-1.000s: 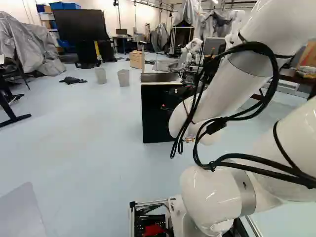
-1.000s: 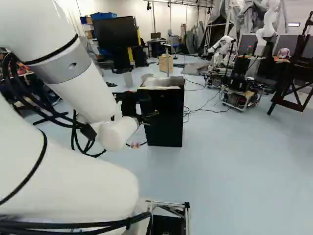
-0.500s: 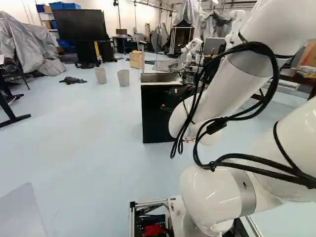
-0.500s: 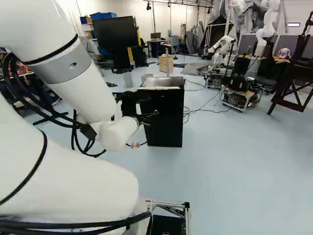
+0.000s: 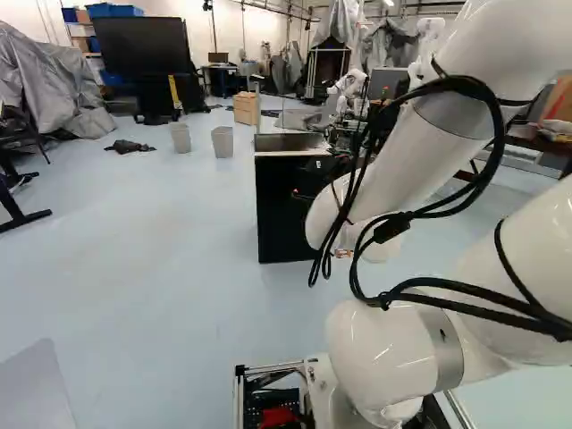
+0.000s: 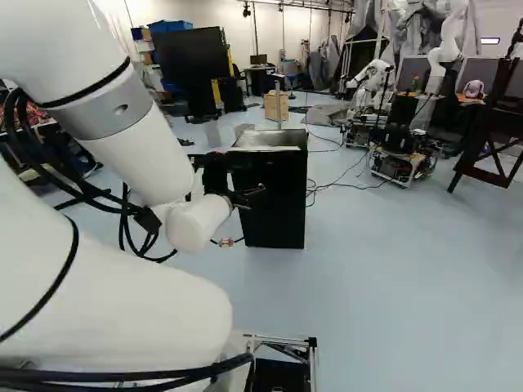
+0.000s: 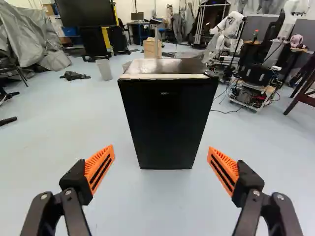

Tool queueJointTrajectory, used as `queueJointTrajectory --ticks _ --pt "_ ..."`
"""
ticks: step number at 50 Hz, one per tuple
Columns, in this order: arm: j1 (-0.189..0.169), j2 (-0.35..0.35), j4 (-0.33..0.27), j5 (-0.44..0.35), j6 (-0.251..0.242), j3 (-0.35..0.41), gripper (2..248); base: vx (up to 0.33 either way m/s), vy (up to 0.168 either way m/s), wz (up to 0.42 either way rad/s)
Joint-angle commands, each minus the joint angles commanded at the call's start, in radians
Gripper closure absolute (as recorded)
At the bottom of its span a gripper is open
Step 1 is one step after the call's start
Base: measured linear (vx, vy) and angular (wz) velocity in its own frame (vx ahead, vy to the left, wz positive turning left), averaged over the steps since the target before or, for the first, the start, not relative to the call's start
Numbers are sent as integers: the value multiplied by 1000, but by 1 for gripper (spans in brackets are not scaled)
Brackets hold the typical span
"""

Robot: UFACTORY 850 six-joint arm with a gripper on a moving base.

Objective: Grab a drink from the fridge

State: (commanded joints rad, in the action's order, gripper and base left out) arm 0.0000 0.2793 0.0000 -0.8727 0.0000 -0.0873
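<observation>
Looking for the drink turns up nothing: no view shows one, and I'd judge it to be inside the black fridge [image 7: 167,118], which stands on the floor [image 7: 162,201] straight ahead of the pincer [image 7: 161,146]. The fridge looks closed, its dark front whole, its shiny top bare at the near edge. The pincer is spread wide, orange pads [image 7: 98,168] well apart, nothing between them and nothing held. In the wrist view the fridge sits beyond the pads, with floor showing in front of its foot, so I take the two as apart.

As for progress, this looks like the approach and little more. The door has yet to be opened, the drink found, gripped and brought out. The next move probably calls for lining up with one edge of the door; I cannot make out a handle.

The wrist view gives the front squarely and the pads plainly. The left base view hides most of the pincer behind the white arm [image 5: 393,170] and its black cables [image 5: 487,134], while the right base view shows it dark against the fridge, hard to read. Further out, the left base view shows two waste bins [image 5: 222,141] clearly; the wrist view shows one well.
</observation>
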Motion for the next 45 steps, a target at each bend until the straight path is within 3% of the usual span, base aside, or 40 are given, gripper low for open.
queueJointTrajectory --ticks 45 --pt "0 0 0 0 0 0 3 85 40 -17"
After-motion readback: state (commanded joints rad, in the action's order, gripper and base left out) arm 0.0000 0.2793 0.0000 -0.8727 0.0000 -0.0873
